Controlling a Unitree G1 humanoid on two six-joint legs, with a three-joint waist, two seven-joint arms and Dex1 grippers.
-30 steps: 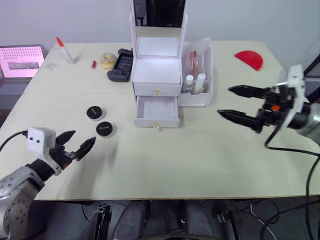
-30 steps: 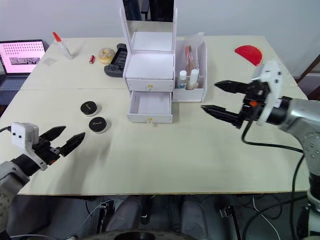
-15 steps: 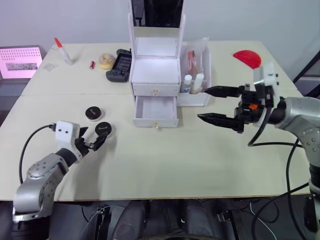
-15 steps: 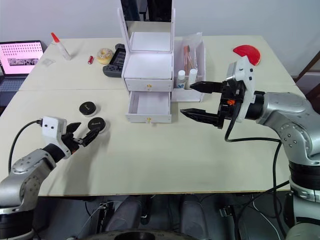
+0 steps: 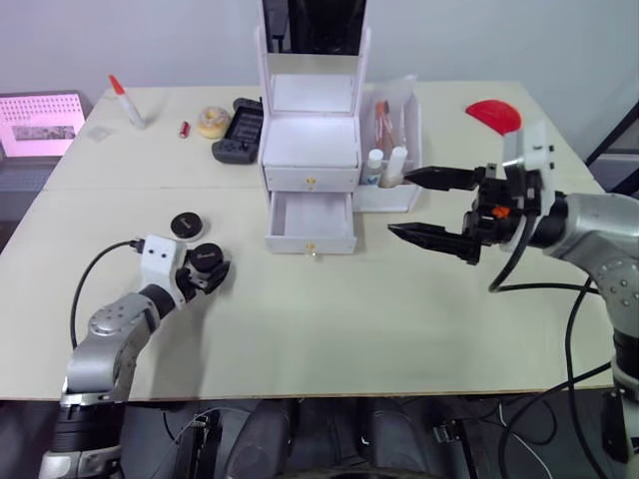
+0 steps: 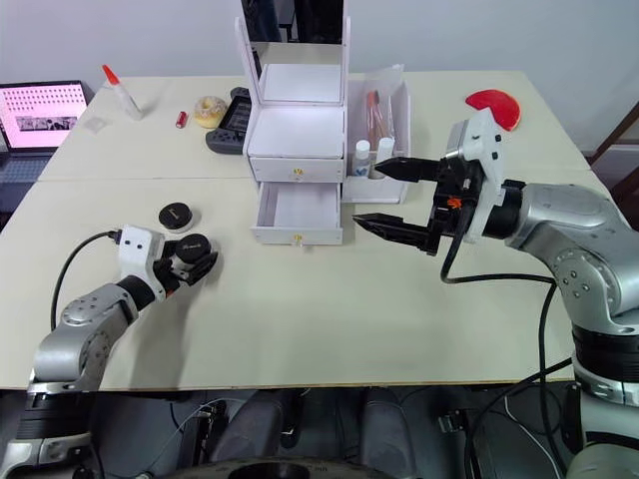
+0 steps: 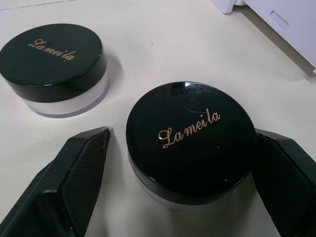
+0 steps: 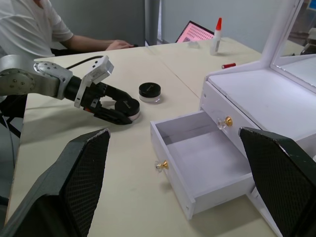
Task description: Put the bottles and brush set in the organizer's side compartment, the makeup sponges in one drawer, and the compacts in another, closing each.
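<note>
While the organizer (image 5: 312, 150) stands at the back middle of the table (image 5: 329, 329) with its lower drawer (image 5: 311, 222) pulled out and bare inside and its upper drawer (image 5: 311, 178) pushed in, the left gripper (image 6: 190, 267) sits low on the tabletop well out to the organizer's left front, its two black fingers spread around the nearer compact (image 7: 190, 136). In the left wrist view one finger (image 7: 81, 170) stands a little clear of that black lid and the other (image 7: 284, 168) lies at its far edge, so the jaws bracket the case without clearly pressing it; whether it is gripped I cannot tell. The second compact (image 7: 53, 61) rests just beyond the first, farther from the robot and apart from the gripper, both left of the open drawer. In the organizer's side bin (image 5: 404, 160), on its right, the two white-capped bottles (image 5: 387, 165) stand upright at the front with the brush set (image 5: 384, 118) leaning behind them. The right gripper (image 5: 431, 204) hovers above the table just to the right front of the organizer, its fingers spread wide and holding nothing, pointing toward the drawers. To the organizer's left lie a dark game controller (image 5: 240, 130), a yellow ring-shaped roll (image 5: 212, 121), a small red item (image 5: 186, 128) and a red-tipped glue bottle (image 5: 128, 100); a red half-round piece (image 5: 496, 115) lies far to its right. A laptop (image 5: 40, 112) sits at the far left edge, and a person (image 8: 34, 27) sits beyond the table in the right wrist view.
</note>
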